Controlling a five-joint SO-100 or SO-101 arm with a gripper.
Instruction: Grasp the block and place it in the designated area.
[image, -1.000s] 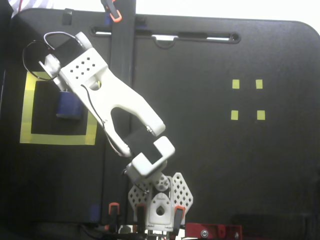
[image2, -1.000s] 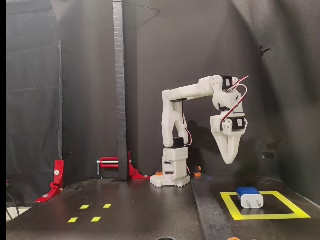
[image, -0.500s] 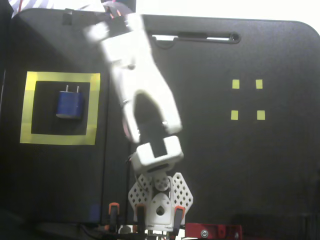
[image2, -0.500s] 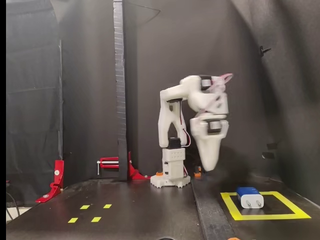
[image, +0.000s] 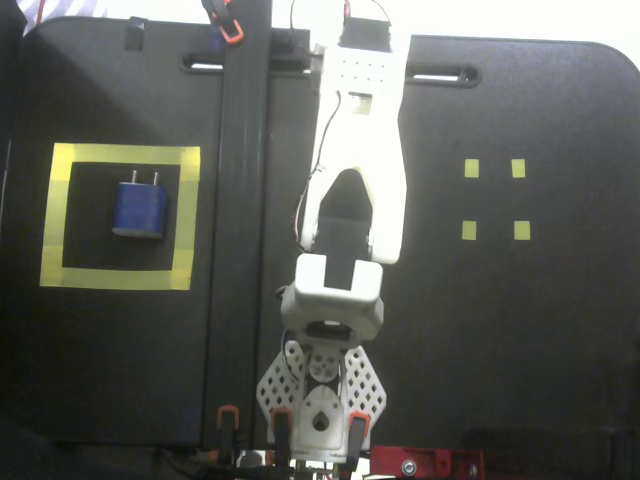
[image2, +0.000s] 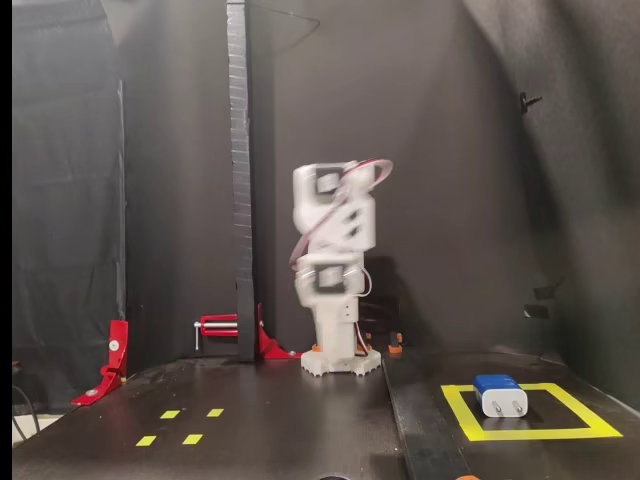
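Four small yellow tape squares (image: 492, 199) lie on my black table (image: 520, 330). A black vertical post (image2: 240, 180) stands beside a red clamp (image2: 112, 362).

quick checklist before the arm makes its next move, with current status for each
1. Block inside the designated area: ok, it lies within the yellow outline in both fixed views.
2. Block clear of the tape: ok, black floor shows all round it.
3. Block free of the gripper: ok, the arm is folded over the table's middle, well away.
4. Gripper open or shut: shut, with nothing in it.
5. Four small yellow squares uncovered: ok.
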